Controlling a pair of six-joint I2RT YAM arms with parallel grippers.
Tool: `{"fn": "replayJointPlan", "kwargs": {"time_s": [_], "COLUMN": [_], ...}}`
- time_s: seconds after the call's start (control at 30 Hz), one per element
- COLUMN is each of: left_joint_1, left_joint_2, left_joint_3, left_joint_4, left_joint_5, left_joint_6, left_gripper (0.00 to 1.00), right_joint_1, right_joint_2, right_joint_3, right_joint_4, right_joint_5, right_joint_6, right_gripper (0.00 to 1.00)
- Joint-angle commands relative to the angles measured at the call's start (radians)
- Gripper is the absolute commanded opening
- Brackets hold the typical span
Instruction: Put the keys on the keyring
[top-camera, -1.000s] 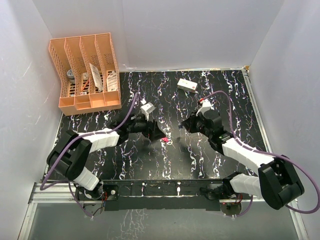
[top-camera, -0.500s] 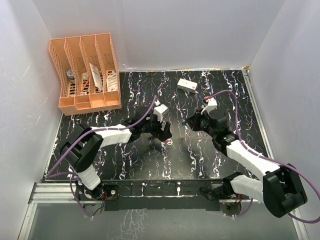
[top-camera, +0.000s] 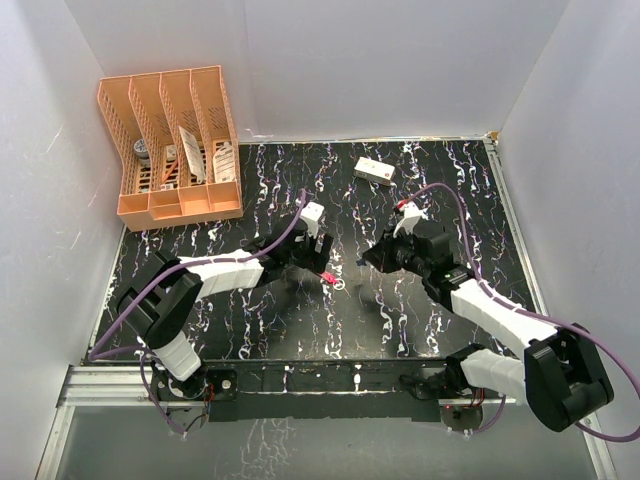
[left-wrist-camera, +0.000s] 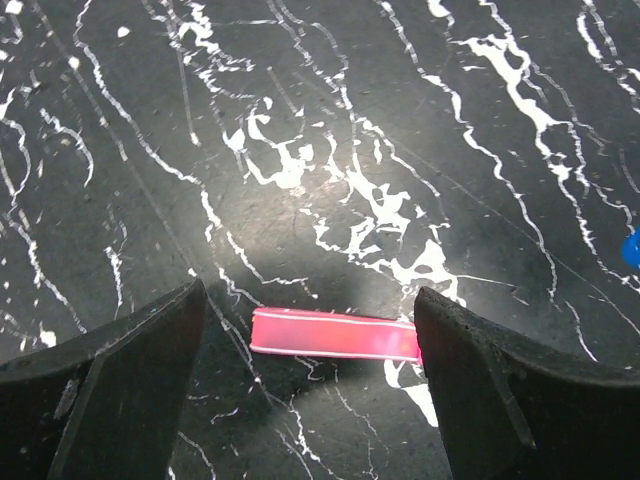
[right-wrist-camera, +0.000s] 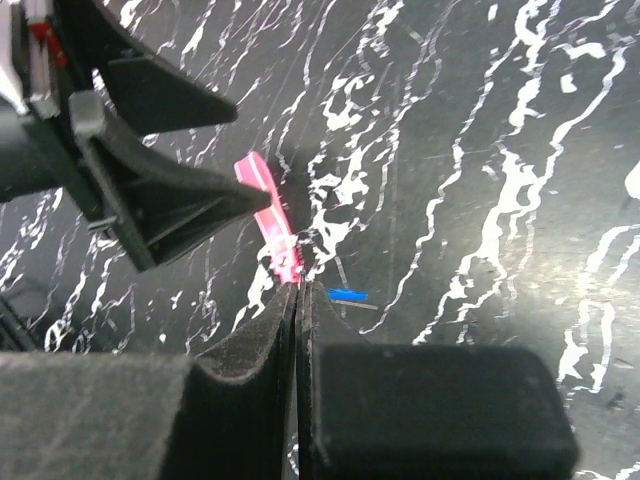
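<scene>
Near the tabletop's (top-camera: 255, 325) middle, the left gripper (left-wrist-camera: 310, 300) gapes astride the pink key (left-wrist-camera: 335, 335), while the right gripper (right-wrist-camera: 298, 290) is closed beside it.

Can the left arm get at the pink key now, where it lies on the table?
Probably yes. The pink key lies between the fingers of the open left gripper, with nothing over it. Only the shut right gripper sits close to one end.

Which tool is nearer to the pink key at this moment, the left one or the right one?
Left. The open left tool straddles the pink key, one finger beyond each end. The shut right tool points at one end, a little apart in the top view.
</scene>
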Motion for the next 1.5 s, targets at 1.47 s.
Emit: {"fn": "replayJointPlan", "kwargs": {"time_s": [1.47], "left_joint_1": [-0.079], "left_joint_2": [0.049], "left_joint_3": [-0.010], "left_joint_4": [-0.033], "left_joint_5": [-0.273], "left_joint_6": [-0.120], "left_gripper": [0.98], "right_joint_1": [0.273], "right_joint_2": [0.212], "right_joint_3": [0.053], "right_joint_4": [-0.035], "right_joint_5": [0.081], "right_joint_6": [0.112], "right_gripper": [0.00]}}
